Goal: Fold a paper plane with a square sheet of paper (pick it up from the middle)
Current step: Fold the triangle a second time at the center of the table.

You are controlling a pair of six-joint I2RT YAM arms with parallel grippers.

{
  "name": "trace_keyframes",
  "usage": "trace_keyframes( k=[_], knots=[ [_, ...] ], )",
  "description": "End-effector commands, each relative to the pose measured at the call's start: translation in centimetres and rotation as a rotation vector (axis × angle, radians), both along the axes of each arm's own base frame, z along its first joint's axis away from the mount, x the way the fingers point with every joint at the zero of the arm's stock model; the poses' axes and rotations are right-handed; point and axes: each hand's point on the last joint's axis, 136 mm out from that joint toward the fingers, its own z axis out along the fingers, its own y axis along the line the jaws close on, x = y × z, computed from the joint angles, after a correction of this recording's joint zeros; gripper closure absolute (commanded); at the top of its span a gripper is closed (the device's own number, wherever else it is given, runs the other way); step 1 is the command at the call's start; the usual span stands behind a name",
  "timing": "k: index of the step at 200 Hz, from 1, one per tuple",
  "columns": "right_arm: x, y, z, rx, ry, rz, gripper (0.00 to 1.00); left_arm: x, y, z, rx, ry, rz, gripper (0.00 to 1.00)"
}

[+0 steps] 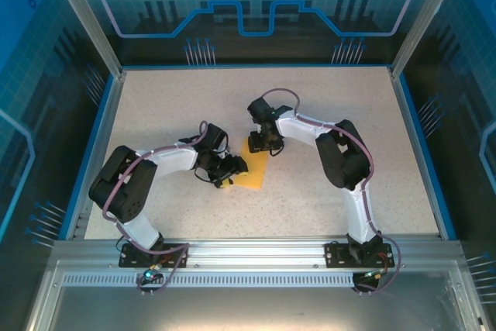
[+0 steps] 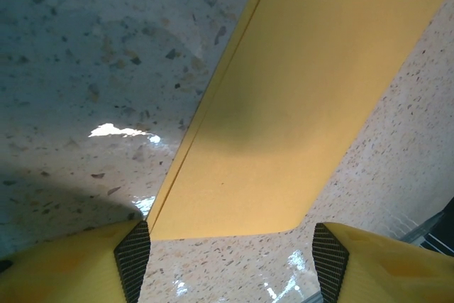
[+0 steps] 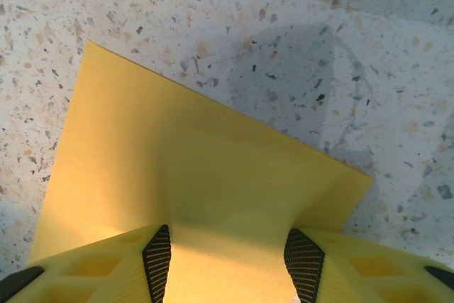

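I see my right gripper (image 3: 230, 264) spread wide astride one edge of the paper (image 3: 191, 168), my left gripper (image 2: 230, 264) likewise spread at its opposite side, the sheet lying mid-table (image 1: 349, 106) between them.

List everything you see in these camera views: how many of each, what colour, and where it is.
sheet of paper: one, orange-yellow, middle of the table, between the two grippers
table: one, speckled beige with a blue rim, under everything
wall panels: blue with printed lines, around the table's far and side edges
metal rail: one, silver, along the near edge, carrying the arm bases
left arm and right arm: two, black and white, both bent in toward the sheet
left gripper: one, yellow fingers with black pads, open, at the sheet's left side
right gripper: one, same colours, open, sheet lying flat beneath its fingers
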Motion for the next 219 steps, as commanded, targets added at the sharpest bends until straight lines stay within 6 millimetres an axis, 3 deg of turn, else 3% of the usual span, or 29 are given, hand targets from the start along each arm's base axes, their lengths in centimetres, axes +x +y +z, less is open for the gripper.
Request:
trace_keyframes(
  k=[1, 125, 219],
  knots=[
    [-2.9, -2.2, -5.0, -0.069, 0.153, -0.026, 0.48, -0.1, 0.5, 0.0, 0.056, 0.0, -0.012, 0.33],
    [-2.9, -2.2, -5.0, -0.07, 0.152, -0.025, 0.48, -0.1, -1.2, -0.4, 0.026, 0.008, -0.072, 0.33],
    [-2.9, -2.2, -5.0, -0.07, 0.152, -0.028, 0.47, 0.6, -2.6, 0.4, 0.001, -0.019, -0.109, 0.33]
  ],
)
